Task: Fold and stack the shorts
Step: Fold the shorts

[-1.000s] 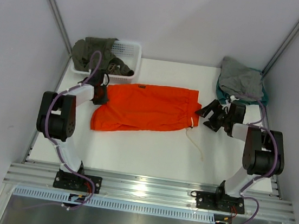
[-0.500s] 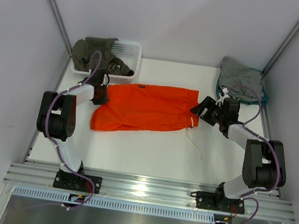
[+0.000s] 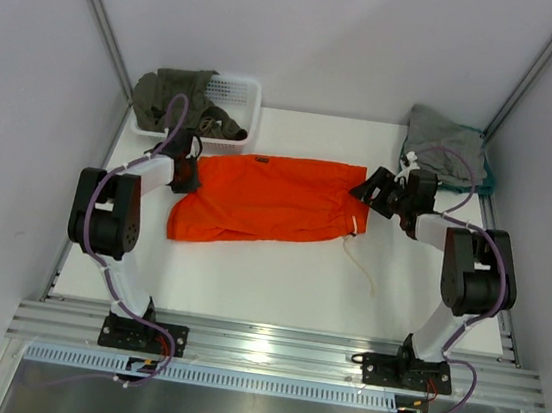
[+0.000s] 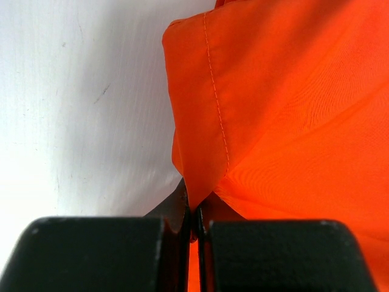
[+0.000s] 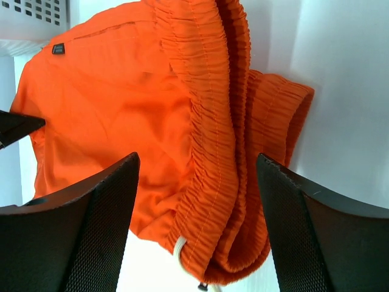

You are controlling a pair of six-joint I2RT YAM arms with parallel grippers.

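The orange shorts [image 3: 269, 201] lie spread across the middle of the white table, waistband to the right, with a white drawstring [image 3: 362, 264] trailing toward the front. My left gripper [image 3: 187, 174] is shut on the hem corner of the shorts [image 4: 200, 164] at their left end. My right gripper [image 3: 371, 191] stands open at the right end, its fingers [image 5: 79, 219] on either side of the gathered waistband [image 5: 225, 152] without pinching it.
A white basket [image 3: 229, 110] at the back left holds an olive-green garment [image 3: 174, 93]. A grey garment on a teal one [image 3: 447, 147] lies at the back right, just behind my right arm. Grey walls stand close on both sides.
My right gripper has moved up and left to the waistband corner and its jaws have narrowed slightly. The left gripper and the shorts have not moved.
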